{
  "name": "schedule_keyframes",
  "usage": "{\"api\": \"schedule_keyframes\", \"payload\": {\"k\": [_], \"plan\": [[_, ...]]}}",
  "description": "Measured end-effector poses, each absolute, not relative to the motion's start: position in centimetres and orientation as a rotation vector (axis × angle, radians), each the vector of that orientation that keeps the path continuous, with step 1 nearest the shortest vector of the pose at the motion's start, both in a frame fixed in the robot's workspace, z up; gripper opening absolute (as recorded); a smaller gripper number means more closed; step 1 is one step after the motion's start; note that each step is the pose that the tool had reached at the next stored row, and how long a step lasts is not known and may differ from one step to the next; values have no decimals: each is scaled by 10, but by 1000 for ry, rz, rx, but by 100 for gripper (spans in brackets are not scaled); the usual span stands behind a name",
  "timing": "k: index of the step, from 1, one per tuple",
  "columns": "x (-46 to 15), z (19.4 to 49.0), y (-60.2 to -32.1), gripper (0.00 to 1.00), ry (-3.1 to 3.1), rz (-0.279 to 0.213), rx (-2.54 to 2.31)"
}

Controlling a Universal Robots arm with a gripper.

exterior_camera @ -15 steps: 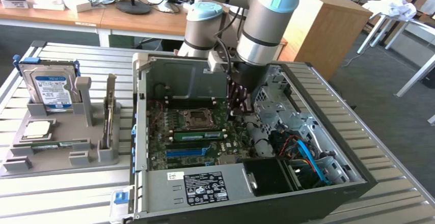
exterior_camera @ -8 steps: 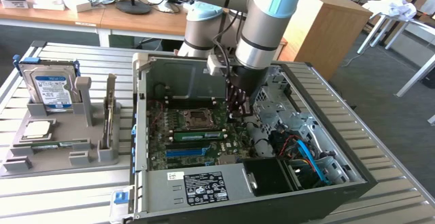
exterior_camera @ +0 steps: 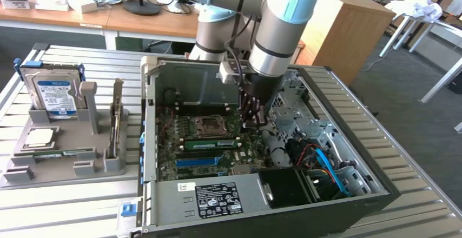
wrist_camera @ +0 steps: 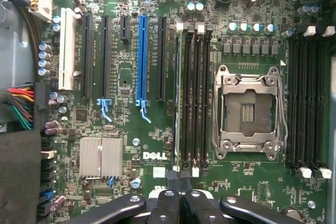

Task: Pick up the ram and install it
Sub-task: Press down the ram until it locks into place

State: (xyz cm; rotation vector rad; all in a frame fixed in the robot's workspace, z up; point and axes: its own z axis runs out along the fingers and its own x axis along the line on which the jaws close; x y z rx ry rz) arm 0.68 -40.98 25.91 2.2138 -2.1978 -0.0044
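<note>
The ram (exterior_camera: 209,143) is a green stick standing on edge in a memory slot of the motherboard, just beside the empty processor socket (exterior_camera: 209,124). In the wrist view the ram (wrist_camera: 177,98) shows as a thin edge in the slot farthest from the socket (wrist_camera: 249,108). My gripper (exterior_camera: 252,123) reaches down into the open computer case and is shut with nothing between its fingers. Its black fingertips (wrist_camera: 173,178) sit pressed together right over one end of the ram's slot.
A grey holder (exterior_camera: 65,167) at the exterior view's left carries a blue-labelled hard drive (exterior_camera: 54,94), a square silver chip (exterior_camera: 40,136), a flat green stick (exterior_camera: 58,153) and an upright card (exterior_camera: 116,119). Case walls, a power supply (exterior_camera: 209,194) and cables (exterior_camera: 325,165) surround the board.
</note>
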Motion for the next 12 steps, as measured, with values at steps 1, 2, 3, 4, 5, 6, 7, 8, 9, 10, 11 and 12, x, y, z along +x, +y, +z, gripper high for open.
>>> {"api": "schedule_keyframes", "payload": {"k": [1, 2, 3, 4, 5, 6, 7, 8, 9, 10, 11, 12], "plan": [[7, 258, -410, 10, -2198, -4, 2214], [7, 257, -410, 10, -2198, -4, 2214], [7, 256, -410, 10, -2198, -4, 2214], [7, 255, -410, 10, -2198, -4, 2214], [7, 255, -410, 10, -2198, -4, 2214], [7, 254, -410, 10, -2198, -4, 2214], [7, 253, -410, 10, -2198, -4, 2214], [7, 252, -410, 10, -2198, -4, 2214], [7, 251, -410, 10, -2198, -4, 2214], [7, 250, -410, 10, -2198, -4, 2214], [7, 249, -410, 10, -2198, -4, 2214], [7, 248, -410, 10, -2198, -4, 2214]]}}
